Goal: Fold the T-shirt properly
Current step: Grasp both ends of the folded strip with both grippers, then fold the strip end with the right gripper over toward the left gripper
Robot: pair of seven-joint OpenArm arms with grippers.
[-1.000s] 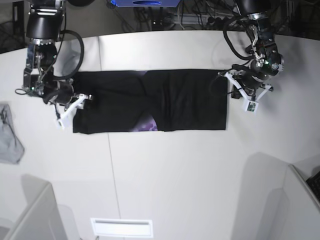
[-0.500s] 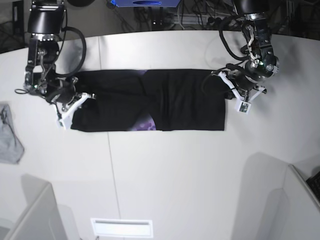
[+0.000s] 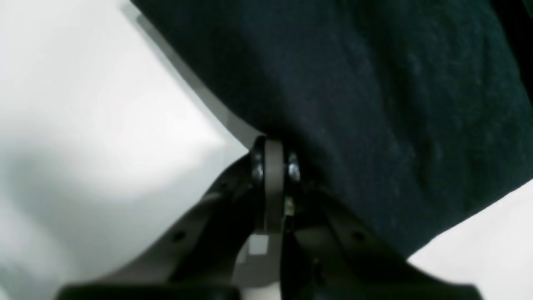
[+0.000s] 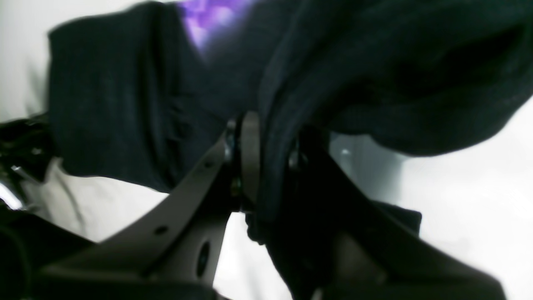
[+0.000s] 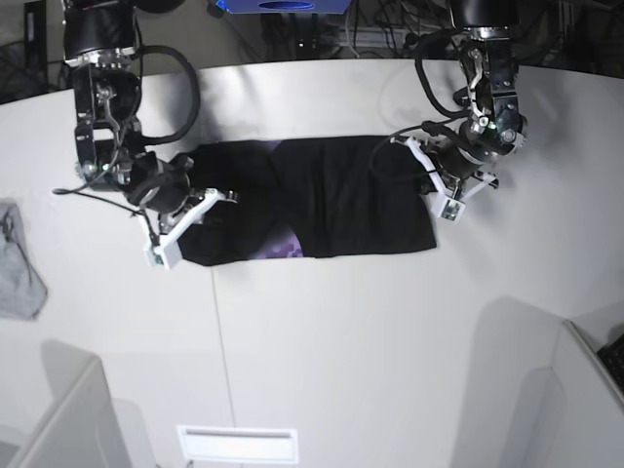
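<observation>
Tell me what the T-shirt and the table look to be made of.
T-shirt: soft matte black cloth, probably knit cotton; it drapes and creases where the right pincer pinches it. Table: smooth, hard white surface, faintly glossy, likely laminate or painted board; which one cannot be told.

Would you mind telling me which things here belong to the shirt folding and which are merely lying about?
Belongs to the job:
T-shirt
left gripper, shut on one end
right gripper, shut on the other end

Lying about:
grey cloth at the table edge

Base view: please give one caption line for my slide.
Both grippers, left and right, pinch the black T-shirt ends.
</observation>
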